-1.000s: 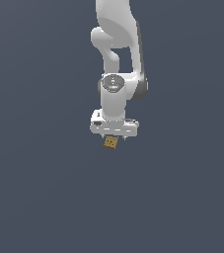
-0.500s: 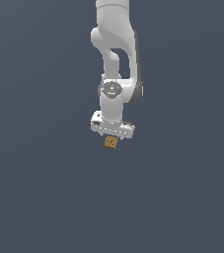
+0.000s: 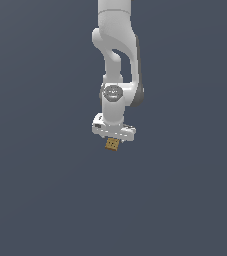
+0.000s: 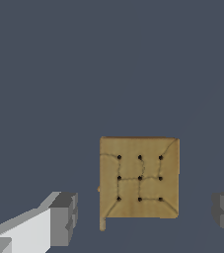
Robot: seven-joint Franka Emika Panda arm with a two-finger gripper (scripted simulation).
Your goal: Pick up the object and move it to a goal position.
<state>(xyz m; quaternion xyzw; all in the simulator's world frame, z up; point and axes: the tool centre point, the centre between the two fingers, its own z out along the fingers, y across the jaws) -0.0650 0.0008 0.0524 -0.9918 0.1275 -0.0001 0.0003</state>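
The object, a tiny tan-brown cube [image 3: 112,144] with small dark spots, shows just under the white hand in the exterior view. In the wrist view the cube [image 4: 139,178] appears between the two grey fingertips [image 4: 64,217], with a visible gap on each side. My gripper [image 3: 113,138] is open and is still above the cube without touching it. In the exterior view the fingers themselves are hidden against the hand and the cube.
A uniform dark grey-blue ground [image 3: 45,190] surrounds the arm on all sides. The white arm [image 3: 117,55] rises straight above the hand. No goal marker shows in either view.
The arm's upper links have shifted slightly and the hand has sunk a little toward the cube. The cube has stayed in the same place.
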